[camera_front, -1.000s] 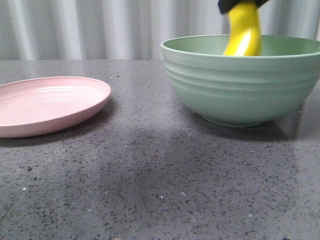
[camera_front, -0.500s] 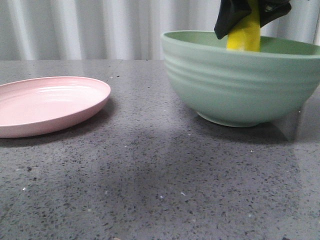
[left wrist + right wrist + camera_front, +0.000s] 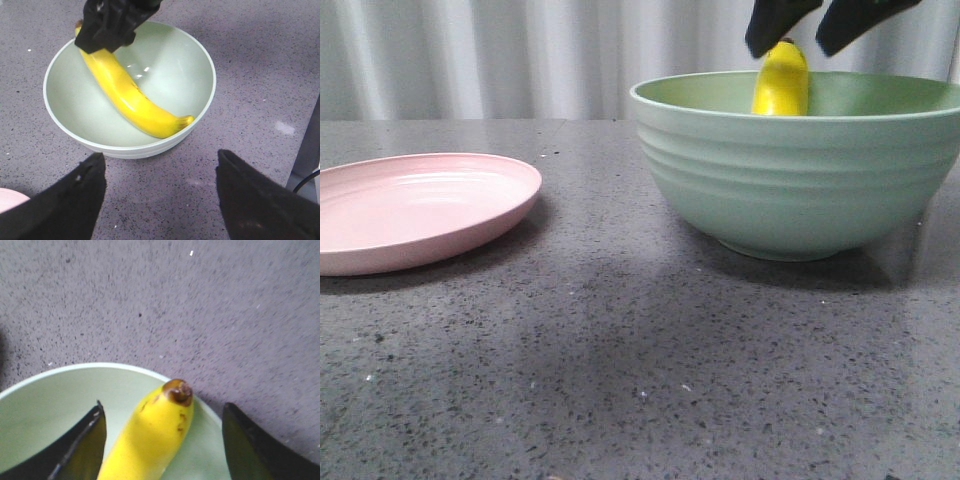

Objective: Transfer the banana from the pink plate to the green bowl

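The right gripper (image 3: 807,30) hung just above the far rim of the green bowl (image 3: 800,180), its two dark fingers (image 3: 775,22) spread apart with a clear gap between them. It held nothing. In the right wrist view the gripper (image 3: 162,437) showed both fingers wide of the banana (image 3: 150,435), one to each side, neither touching the yellow skin.

The banana (image 3: 781,82) lay directly below that open gripper, inside the bowl. Its dark brown tip pointed up toward the gap between the fingers and leaned on the bowl's inner wall close to the rim. From the front only that upper end showed above the rim. In the left wrist view the banana (image 3: 127,92) ran across the bowl's inside (image 3: 165,65), one end under the right gripper (image 3: 112,22), the other, the stem end, resting against the wall on the opposite side, nearer the left gripper.

The left gripper (image 3: 160,192) hovered off to the side of the bowl, over the speckled grey table (image 3: 620,350). Its fingers (image 3: 75,200) stood wide open and empty, with the bowl ahead of them and not between them.

The pink plate (image 3: 415,205) sat well away from the right gripper, on the far left of the table, bare. A sliver of pink showed beside the left gripper's finger in the left wrist view.
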`<state>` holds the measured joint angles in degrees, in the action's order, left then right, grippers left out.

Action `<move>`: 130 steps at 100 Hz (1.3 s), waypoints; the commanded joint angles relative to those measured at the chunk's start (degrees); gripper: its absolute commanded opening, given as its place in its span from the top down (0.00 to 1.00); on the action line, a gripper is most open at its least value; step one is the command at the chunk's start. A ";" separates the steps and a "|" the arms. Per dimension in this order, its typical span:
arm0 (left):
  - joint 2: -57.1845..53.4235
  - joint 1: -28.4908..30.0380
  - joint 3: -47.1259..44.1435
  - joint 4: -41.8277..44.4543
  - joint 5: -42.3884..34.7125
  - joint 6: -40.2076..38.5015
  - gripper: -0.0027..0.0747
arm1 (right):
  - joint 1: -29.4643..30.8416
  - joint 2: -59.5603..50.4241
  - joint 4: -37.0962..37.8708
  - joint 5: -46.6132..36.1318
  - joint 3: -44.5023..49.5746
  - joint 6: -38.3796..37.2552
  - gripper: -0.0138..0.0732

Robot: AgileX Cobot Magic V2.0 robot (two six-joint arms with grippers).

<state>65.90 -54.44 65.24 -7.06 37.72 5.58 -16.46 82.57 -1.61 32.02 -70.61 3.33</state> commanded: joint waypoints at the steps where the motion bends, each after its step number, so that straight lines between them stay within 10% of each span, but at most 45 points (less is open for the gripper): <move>1: -1.39 0.21 1.91 -0.92 -3.79 -0.57 0.44 | 0.18 -5.12 1.61 -3.19 -1.58 0.56 0.38; 23: -1.47 0.21 1.91 -1.34 -1.55 -0.61 1.00 | 0.18 -12.73 1.61 3.16 -1.58 0.56 0.85; 57: -4.38 0.21 -0.71 -1.48 0.46 -0.71 0.99 | 0.18 -25.45 1.61 3.49 3.71 0.56 0.92; 130: -37.80 0.21 -36.52 -1.74 -26.33 -0.85 0.99 | 0.18 -63.15 1.61 -30.49 52.90 0.56 0.92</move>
<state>31.27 -54.21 30.56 -7.97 17.83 5.27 -16.46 22.37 -0.66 9.07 -19.55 3.33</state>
